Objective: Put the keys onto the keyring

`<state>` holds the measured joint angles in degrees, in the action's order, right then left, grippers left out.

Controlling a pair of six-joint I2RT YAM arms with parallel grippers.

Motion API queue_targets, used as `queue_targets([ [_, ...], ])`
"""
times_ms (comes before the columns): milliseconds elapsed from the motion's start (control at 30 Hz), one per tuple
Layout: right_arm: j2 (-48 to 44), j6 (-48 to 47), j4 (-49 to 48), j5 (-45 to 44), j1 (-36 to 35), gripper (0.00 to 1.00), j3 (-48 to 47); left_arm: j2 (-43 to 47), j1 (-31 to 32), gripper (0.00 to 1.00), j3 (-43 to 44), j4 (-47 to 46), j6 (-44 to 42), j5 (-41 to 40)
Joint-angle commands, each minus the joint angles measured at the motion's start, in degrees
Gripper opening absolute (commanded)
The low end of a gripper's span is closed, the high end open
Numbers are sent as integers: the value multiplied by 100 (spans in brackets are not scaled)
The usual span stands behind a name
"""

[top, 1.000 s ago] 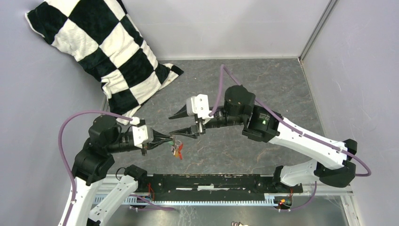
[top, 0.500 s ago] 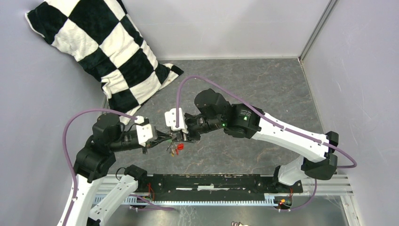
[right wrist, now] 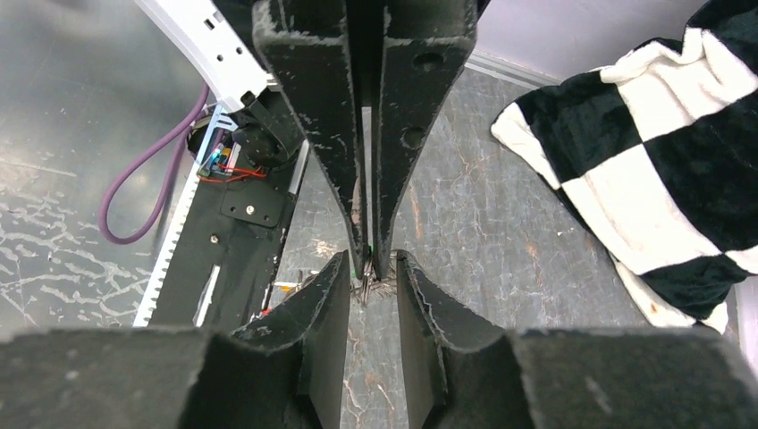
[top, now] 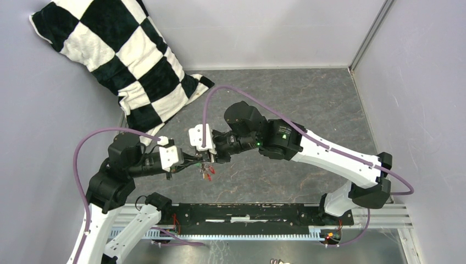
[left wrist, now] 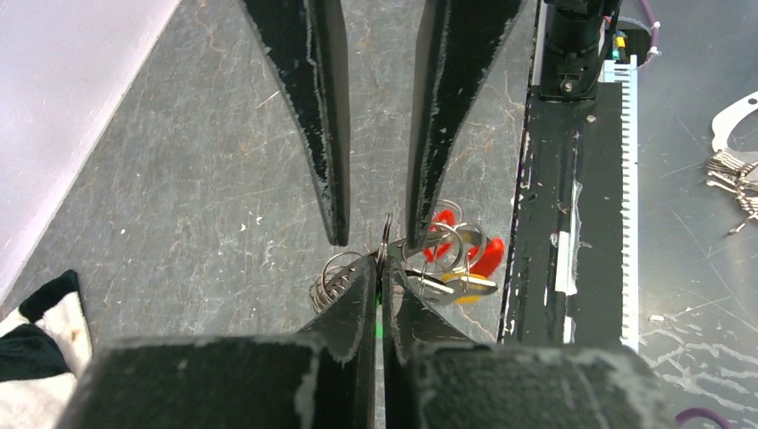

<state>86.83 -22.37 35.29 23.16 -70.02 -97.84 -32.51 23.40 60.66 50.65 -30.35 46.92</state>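
Two arms meet tip to tip over the desk (top: 329, 88). The left tool (left wrist: 380, 268) is pinched shut on the keyring (left wrist: 332, 279). The right tool (left wrist: 375, 234) stands partly open, straddling a metal sliver jutting from that grip without touching it. The red key (left wrist: 487, 256) and yellow key (left wrist: 469, 286) hang among the coils, though whether they are threaded is unclear. The task looks midway.

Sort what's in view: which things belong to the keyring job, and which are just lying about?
Job: keyring, pinched by the left gripper; keys, red and yellow heads showing, bunched beside it; right gripper, open at the ring.
Lying about: checked pillow; metal bunch beyond the rail.
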Motion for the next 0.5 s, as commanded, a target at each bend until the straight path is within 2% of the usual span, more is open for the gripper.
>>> queue_targets([
  [0,116,-25,-16,-66,-24,31,-346,60,7,2,129,-100,-341,220],
  [467,238,-83,360,67,-16,24,-510,95,7,2,147,-100,-300,211],
])
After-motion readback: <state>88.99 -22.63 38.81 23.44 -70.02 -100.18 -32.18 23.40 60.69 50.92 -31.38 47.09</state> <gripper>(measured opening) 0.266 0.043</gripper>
